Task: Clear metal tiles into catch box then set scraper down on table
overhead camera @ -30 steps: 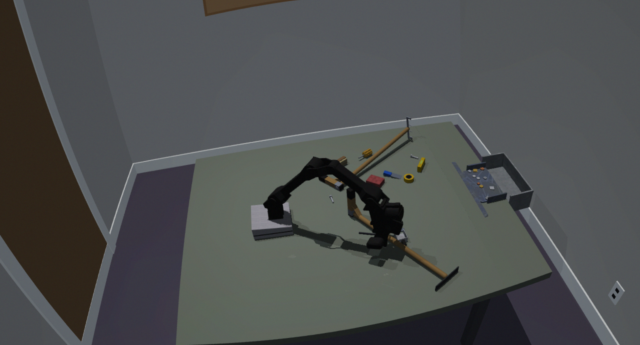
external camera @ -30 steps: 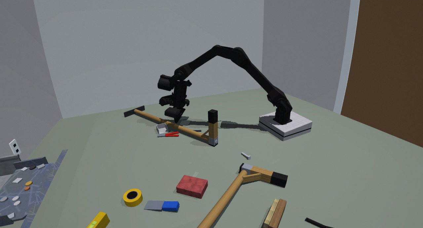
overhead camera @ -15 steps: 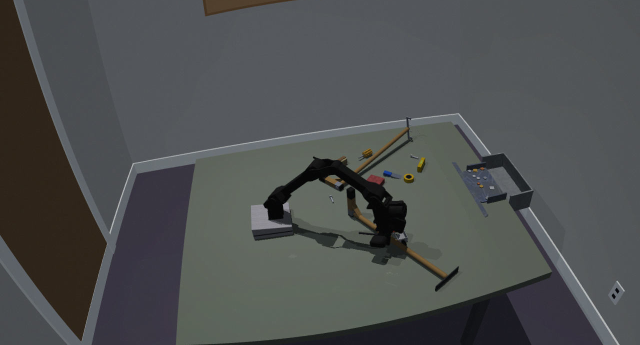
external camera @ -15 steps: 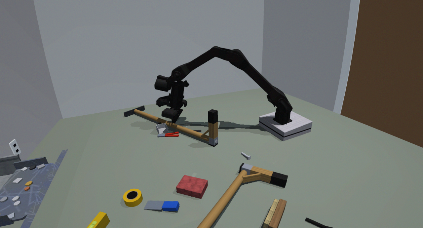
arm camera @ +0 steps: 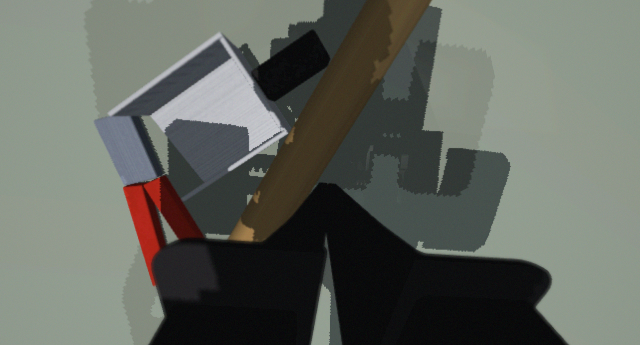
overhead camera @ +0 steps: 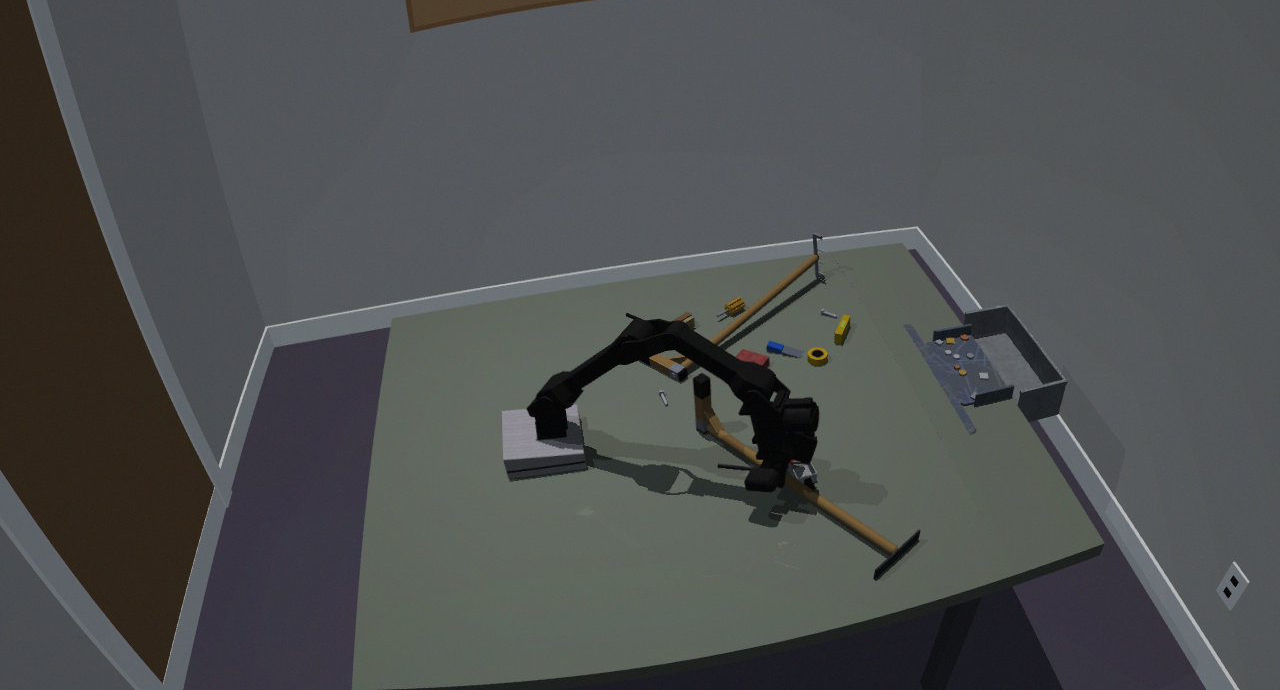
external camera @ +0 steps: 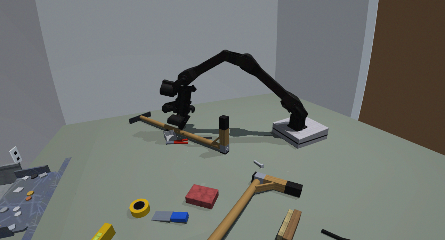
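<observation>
Tool (overhead camera: 764,484) (external camera: 183,126) (arm camera: 326,191) fully closed, holding nothing, near long scraper (overhead camera: 850,518) (external camera: 155,123) (arm camera: 345,85); tiles (overhead camera: 983,375) (external camera: 18,189) on bench plate (overhead camera: 981,390) (external camera: 40,189)

Walls: we see plain grey walls (overhead camera: 581,149) (external camera: 161,30) meeting at corners.
Door: we see a dark brown panel (overhead camera: 62,310) (external camera: 410,70), pale-framed.
Floor: we see muted purple (overhead camera: 286,507).
Table: ours is grey-green (overhead camera: 501,578) (external camera: 357,182) (arm camera: 575,135).
Light: dim, casting shadows.

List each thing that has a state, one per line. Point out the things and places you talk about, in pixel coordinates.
End effector (overhead camera: 766,482) (external camera: 181,126) (arm camera: 326,191): shut, nothing held.
Long scraper (overhead camera: 841,513) (external camera: 155,123) (arm camera: 345,95): lying on the table, ungripped.
Bench plate (overhead camera: 984,390) (external camera: 40,192): tiles on it.
Catch box (overhead camera: 1042,400) (external camera: 9,168): open-topped.
Pliers (external camera: 180,141) (arm camera: 142,220): handles spread.
Tape roll (overhead camera: 817,363) (external camera: 139,212): flat.
</observation>
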Controlling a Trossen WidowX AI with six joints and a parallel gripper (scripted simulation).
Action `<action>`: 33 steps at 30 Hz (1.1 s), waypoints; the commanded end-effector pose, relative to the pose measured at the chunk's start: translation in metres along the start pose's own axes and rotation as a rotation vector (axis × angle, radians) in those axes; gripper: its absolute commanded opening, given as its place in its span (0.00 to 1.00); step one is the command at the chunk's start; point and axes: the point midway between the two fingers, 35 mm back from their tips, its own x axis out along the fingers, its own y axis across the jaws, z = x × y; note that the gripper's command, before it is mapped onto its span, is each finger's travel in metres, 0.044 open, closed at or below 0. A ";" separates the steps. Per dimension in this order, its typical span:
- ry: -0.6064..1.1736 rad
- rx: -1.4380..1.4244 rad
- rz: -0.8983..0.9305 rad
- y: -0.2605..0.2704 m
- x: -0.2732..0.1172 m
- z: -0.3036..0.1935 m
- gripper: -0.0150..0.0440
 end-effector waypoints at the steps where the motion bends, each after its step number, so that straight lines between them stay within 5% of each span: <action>1: -0.003 -0.001 0.001 0.007 0.002 0.003 0.25; 33: -0.004 0.000 0.004 0.036 0.004 0.016 0.25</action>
